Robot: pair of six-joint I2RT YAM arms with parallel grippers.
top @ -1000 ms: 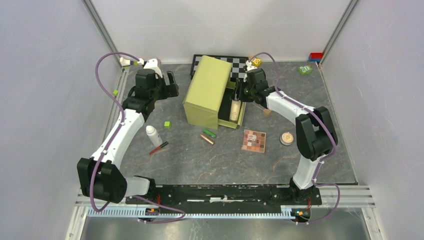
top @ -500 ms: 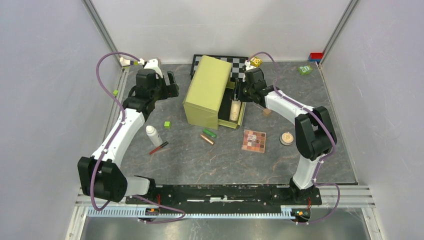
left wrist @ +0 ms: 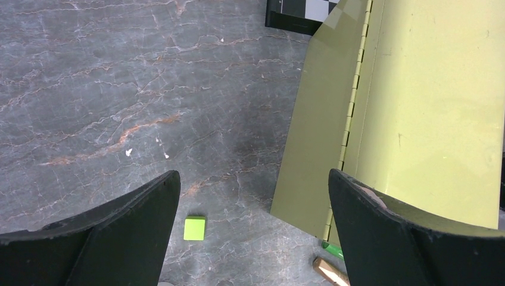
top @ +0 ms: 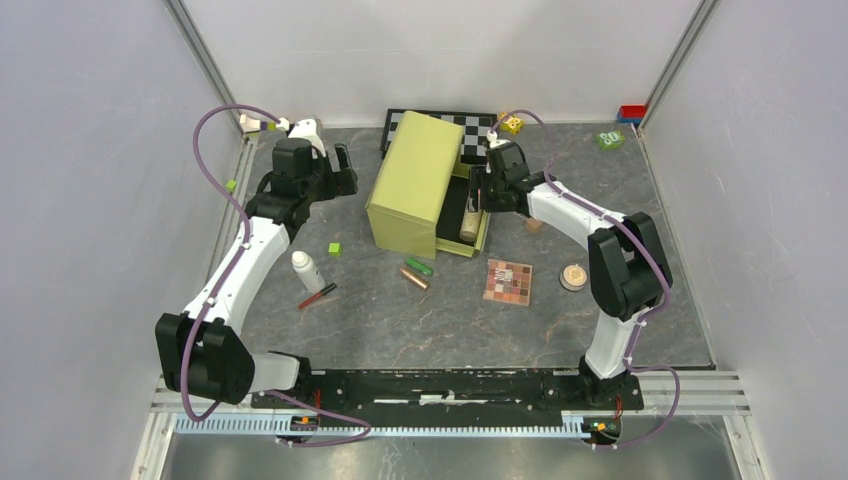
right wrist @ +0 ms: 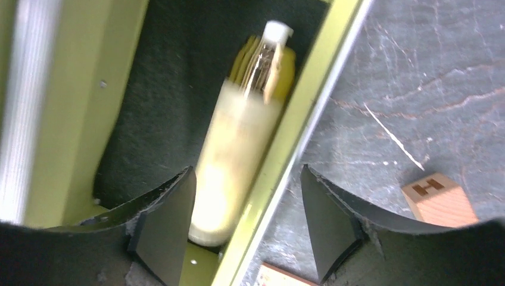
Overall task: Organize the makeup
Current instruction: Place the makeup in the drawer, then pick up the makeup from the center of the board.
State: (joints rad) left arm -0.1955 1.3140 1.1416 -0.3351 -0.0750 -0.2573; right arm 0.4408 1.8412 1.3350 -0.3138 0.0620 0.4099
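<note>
Top view: dark grey marbled table. The olive-green hinged metal box is open with its lid raised and a black lining inside. The beige gold-capped bottle, a smooth cylinder, lies in the box tray directly under the right claw. The right arm is bent at the elbow, its wrist pitched down over the tray. The left claw hangs to the left of the box, that arm stretched along the left side of the table. On the near side of the left claw are the white bottle, thin red pencil and small green cube. On the near side of the right claw are the green tube, bronze tube, square pink-brown eyeshadow palette and round peach compact. A small wooden cube sits just right of the right claw. A black-and-white chequered board lies beyond the box.

Left wrist view: the left claw has its black matte fingers spread wide and grips nothing. The flat green cube lies on the table between them, nearer the left finger. The box wall and hinge fill the right side.

Right wrist view: the right claw has its jaws apart and clamps nothing. The glossy, slightly blurred bottle lies on the black felt-like lining against the box rim, its gold cap pointing away from the claw. One finger is just beside the bottle base; the other is over the rim and table. The wooden cube, marked H, is right of the claw.
</note>
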